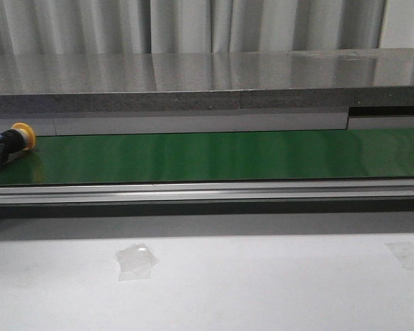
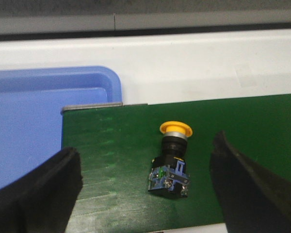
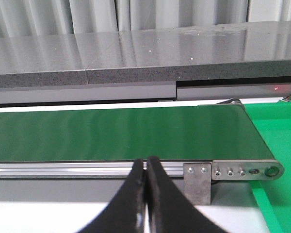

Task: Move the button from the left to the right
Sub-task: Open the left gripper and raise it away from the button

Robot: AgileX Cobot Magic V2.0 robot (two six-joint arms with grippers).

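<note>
**Button at Left End of Belt, Unheld**

Where the green conveyor belt (image 1: 214,157) reaches its left end, the button (image 2: 171,162) lies on its side on the belt surface, yellow head (image 1: 23,136) pointing right in the front view and black body with silvery terminals toward the left edge. Nothing touches it. The left gripper (image 2: 150,194) hangs over it with its jaws spread wide, one dark finger (image 2: 39,194) on either side and both well clear of the button. A blue tray (image 2: 34,131) sits just beyond the belt's left end. The right gripper (image 3: 146,199) is near the belt's right end, on the near side of the aluminium rail (image 3: 87,169), its fingers pressed together and holding nothing. A green bin (image 3: 276,145) adjoins that end.
</note>
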